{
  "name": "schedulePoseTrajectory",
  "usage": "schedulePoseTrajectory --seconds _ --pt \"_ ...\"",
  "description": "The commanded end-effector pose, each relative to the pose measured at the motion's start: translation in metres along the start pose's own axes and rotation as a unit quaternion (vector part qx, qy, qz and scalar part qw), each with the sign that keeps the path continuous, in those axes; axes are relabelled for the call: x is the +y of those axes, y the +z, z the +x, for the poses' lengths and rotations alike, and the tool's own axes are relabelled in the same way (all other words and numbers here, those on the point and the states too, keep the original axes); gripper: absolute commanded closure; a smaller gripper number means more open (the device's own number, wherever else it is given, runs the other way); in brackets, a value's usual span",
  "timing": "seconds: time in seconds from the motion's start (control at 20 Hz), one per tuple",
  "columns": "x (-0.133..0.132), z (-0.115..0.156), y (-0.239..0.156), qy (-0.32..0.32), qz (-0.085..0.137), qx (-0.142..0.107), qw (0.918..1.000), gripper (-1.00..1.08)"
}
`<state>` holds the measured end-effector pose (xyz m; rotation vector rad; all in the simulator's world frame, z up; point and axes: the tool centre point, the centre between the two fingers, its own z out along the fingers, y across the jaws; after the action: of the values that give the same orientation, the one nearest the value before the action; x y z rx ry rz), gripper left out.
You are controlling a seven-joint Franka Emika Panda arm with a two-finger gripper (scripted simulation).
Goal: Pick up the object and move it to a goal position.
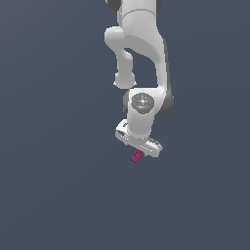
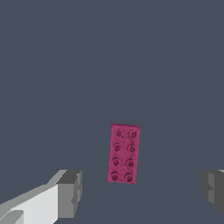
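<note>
The object is a tiny magenta-pink brick point(image 2: 124, 153) with two rows of studs, lying flat on the dark grey surface. In the exterior view the brick point(image 1: 136, 156) peeks out just below the white hand. My gripper point(image 2: 140, 192) is open, with its two grey fingertips point(image 2: 72, 192) wide apart. It hovers above the brick. The brick lies between the fingers' line and slightly ahead of it, nearer one finger. Nothing is held. In the exterior view the gripper point(image 1: 141, 149) fingers are hidden under the hand.
The white arm point(image 1: 141, 49) reaches down from the top of the exterior view. A plain dark grey surface point(image 1: 58, 185) lies all around the brick.
</note>
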<state>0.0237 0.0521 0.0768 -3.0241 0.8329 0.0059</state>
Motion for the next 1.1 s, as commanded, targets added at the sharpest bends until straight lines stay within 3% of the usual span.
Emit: schedulePoseTrajectory --seconds 0.0,0.65,1.05 --pt "-0.003 0.0 0.006 0.018 -0.001 0.001 0.9998 -0.92" --pt "-0.006 -0.001 0.017 0.041 -0.002 0.002 0.9991 -0.92" --pt "-0.005 -0.002 0.052 0.043 -0.002 0.002 0.9991 -0.92"
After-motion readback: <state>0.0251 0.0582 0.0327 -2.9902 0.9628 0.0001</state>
